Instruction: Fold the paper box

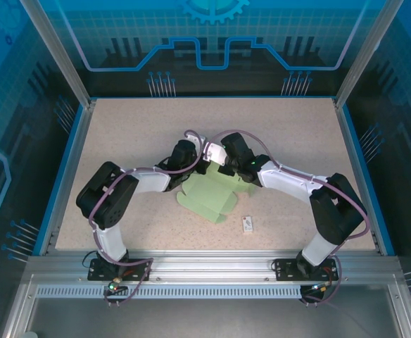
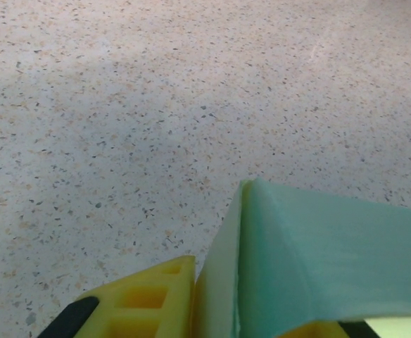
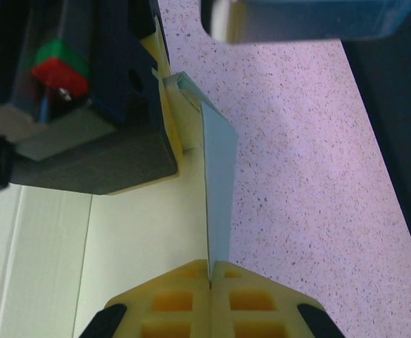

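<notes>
Roughly in the middle of the table (image 1: 121, 134): box (image 1: 216, 198), mint-green card, mostly flat. Long axis left to right, left end a little nearer the arms; one corner pointing at the near edge. Far edge raised into an upright flap (image 3: 218, 162), thin and on edge in the right wrist view, folded to a sharp ridge in the left wrist view. Right gripper (image 3: 210, 269) shut tight, pinching the flap's edge. Left gripper (image 2: 237, 313) just beside it, part open around the folded card, yellow fingers (image 2: 153, 299) either side. Both over the far side of the box. Near the right-hand near corner, not touching: small white tag (image 1: 248, 224).
</notes>
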`<state>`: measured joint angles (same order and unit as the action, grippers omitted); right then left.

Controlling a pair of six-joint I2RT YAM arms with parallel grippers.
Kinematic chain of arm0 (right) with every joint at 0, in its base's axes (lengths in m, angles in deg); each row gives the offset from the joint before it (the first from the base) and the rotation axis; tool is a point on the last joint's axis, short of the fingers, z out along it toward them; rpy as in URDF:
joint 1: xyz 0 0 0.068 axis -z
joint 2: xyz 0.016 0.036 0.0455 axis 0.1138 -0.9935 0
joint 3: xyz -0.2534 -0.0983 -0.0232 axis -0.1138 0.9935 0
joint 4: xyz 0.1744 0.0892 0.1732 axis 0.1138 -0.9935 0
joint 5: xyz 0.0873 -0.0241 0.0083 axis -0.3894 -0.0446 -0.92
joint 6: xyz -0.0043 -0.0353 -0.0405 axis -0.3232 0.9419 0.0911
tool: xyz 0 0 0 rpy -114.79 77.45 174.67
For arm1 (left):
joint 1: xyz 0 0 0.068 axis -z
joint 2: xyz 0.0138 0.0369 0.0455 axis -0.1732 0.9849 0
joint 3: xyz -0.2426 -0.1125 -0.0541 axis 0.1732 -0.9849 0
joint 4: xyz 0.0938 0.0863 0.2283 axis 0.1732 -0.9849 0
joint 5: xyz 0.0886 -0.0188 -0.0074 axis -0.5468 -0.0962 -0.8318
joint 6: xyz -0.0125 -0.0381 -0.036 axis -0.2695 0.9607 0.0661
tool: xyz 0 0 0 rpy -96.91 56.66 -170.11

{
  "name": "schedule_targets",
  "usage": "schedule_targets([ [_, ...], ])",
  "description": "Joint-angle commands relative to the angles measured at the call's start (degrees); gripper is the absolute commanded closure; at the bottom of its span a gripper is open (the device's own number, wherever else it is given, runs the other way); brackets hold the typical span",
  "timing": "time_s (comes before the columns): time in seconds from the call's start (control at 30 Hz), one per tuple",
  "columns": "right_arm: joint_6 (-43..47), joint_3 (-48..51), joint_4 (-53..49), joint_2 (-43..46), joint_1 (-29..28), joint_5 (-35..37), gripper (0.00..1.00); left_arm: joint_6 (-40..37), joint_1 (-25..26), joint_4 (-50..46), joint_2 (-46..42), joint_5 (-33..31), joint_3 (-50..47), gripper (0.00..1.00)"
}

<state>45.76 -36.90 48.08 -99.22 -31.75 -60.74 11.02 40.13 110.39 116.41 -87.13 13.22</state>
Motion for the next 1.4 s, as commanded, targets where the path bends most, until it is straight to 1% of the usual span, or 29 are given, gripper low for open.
schedule_targets([
  [0.0,-0.49,0.72,-3.99,2.24,-2.23,-5.81,1.0,4.62,-2.13,-3.24,-0.73,-13.74,2.76,0.84],
  [0.2,-0.75,1.73,-3.48,2.41,-2.19,-5.57,1.0,6.18,-2.27,-4.93,-0.69,-18.35,3.1,0.86],
  [0.27,-0.75,1.88,-3.24,2.42,-2.13,-5.44,1.0,6.25,-2.21,-4.95,-0.52,-18.51,3.1,0.87],
  [0.37,-0.8,2.0,-3.06,2.5,-1.62,-4.86,1.0,5.67,-2.2,-1.93,-0.92,-15.23,1.82,0.86],
  [0.47,-1.19,1.69,-2.96,2.5,-0.6,-3.54,1.0,2.65,-2.26,2.66,-1.63,-7.4,-0.13,0.81],
  [0.57,-1.32,1.04,-3.15,2.42,0.12,-2.59,1.0,0.79,-2.31,3.45,-1.86,-1.62,-1.01,0.76],
  [0.7,-1.21,0.24,-3.32,2.32,0.57,-1.75,1.0,-0.48,-2.32,5.31,-2.37,2.28,-3.07,0.71],
  [0.87,-1.11,-0.46,-3.62,2.28,1.05,-1.09,1.0,-1.94,-2.33,4.95,-3.24,5.89,-4.52,0.59],
  [1.03,-1.03,-0.77,-3.75,2.41,1.27,-0.78,1.0,-2.68,-2.36,3.19,-4.11,7.81,-5.23,0.52],
  [1.23,-0.75,-1.37,-4.05,2.31,1.4,-0.46,1.0,-2.51,-2.29,1.49,-4.9,8.87,-6.15,0.47],
  [1.37,-0.61,-1.66,-4.06,2.41,1.53,-0.52,1.0,-2.94,-2.28,0.2,-5.26,9.1,-6.65,0.45],
])
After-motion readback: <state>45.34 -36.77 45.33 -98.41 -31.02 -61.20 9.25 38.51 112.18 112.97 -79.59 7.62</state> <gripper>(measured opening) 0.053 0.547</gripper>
